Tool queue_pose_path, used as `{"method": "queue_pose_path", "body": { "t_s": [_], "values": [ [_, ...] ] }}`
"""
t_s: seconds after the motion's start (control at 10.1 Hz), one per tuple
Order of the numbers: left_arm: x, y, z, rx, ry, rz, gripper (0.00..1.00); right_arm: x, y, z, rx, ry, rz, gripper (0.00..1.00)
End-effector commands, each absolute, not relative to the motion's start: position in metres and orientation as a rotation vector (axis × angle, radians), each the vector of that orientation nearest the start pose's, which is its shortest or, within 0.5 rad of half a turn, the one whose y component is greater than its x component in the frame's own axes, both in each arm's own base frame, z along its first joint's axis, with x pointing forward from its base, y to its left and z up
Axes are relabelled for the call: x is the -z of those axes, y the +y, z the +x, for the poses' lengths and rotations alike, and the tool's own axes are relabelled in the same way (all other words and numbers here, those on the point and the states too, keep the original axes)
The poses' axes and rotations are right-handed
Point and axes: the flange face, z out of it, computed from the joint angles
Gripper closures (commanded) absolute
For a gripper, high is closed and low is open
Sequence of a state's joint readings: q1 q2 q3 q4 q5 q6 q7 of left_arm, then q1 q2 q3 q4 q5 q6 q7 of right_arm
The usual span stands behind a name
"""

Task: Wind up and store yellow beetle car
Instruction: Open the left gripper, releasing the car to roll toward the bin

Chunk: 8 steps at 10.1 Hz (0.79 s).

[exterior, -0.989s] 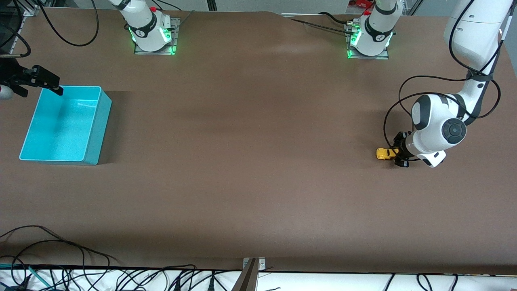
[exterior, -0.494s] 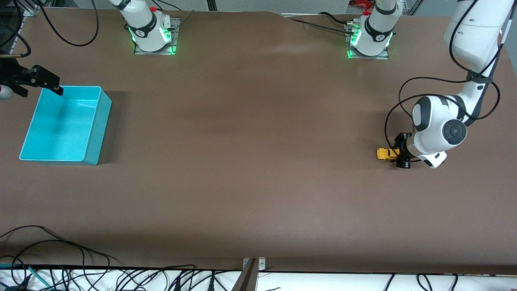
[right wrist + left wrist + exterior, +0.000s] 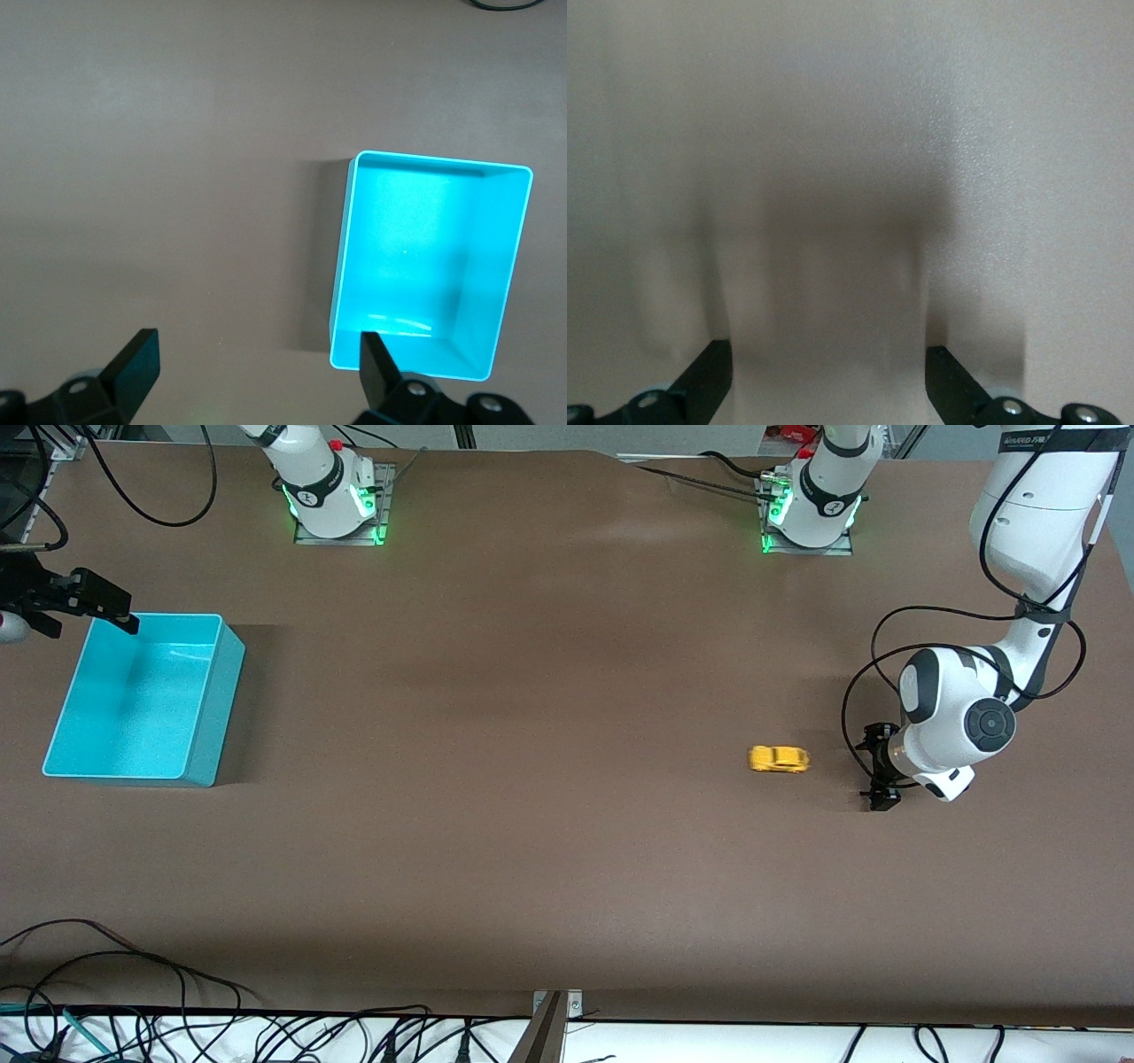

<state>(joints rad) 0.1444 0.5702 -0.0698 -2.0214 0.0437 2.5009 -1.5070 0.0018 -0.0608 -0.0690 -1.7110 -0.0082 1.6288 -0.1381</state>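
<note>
The yellow beetle car (image 3: 779, 758) stands free on the brown table, streaked with motion, a short way from my left gripper (image 3: 877, 766) toward the right arm's end. That gripper sits low at the table, open, nothing between its fingers. In the left wrist view, my left gripper (image 3: 830, 381) shows only bare tabletop between its spread fingers; the car is out of that view. My right gripper (image 3: 89, 622) waits, open, over the farther corner of the turquoise bin (image 3: 217, 717). In the right wrist view, my right gripper (image 3: 261, 363) hangs beside the turquoise bin (image 3: 443, 161).
The bin is empty and stands at the right arm's end of the table. Both arm bases (image 3: 332, 509) stand along the edge farthest from the front camera. Loose cables (image 3: 133, 992) lie along the nearest edge.
My left gripper has opened and let go of the car. The car has rolled away from it toward the right arm's end. The right arm has not moved.
</note>
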Motion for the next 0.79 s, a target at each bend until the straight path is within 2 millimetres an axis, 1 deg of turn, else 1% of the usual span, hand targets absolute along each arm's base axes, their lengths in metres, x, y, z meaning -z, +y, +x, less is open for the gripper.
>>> {"method": "queue_pose_path", "body": {
  "t_s": [0.0,0.2,0.3,0.4,0.49,0.59,0.69],
  "values": [
    [-0.179,0.040,0.597,-0.075,-2.110,-2.249,0.00,-0.603,-0.037,0.537,-0.038,-0.134,-3.149,0.00],
    [-0.216,0.034,0.597,-0.082,-1.995,-2.339,0.00,-0.603,-0.038,0.537,-0.038,-0.130,-3.149,0.00],
    [-0.239,0.025,0.599,-0.068,-1.913,-2.424,0.00,-0.603,-0.037,0.537,-0.038,-0.132,-3.149,0.00],
    [-0.266,0.021,0.598,-0.064,-1.763,-2.534,0.00,-0.603,-0.038,0.537,-0.038,-0.127,-3.148,0.00],
    [-0.294,0.018,0.596,-0.053,-1.560,-2.668,0.00,-0.602,-0.038,0.537,-0.041,-0.127,-3.148,0.00],
    [-0.320,0.020,0.596,-0.016,-1.363,-2.785,0.00,-0.603,-0.038,0.537,-0.038,-0.122,-3.147,0.00],
    [-0.332,0.019,0.590,-0.057,-1.120,-2.876,0.00,-0.603,-0.037,0.538,-0.032,-0.117,-3.143,0.00]
  ]
}}
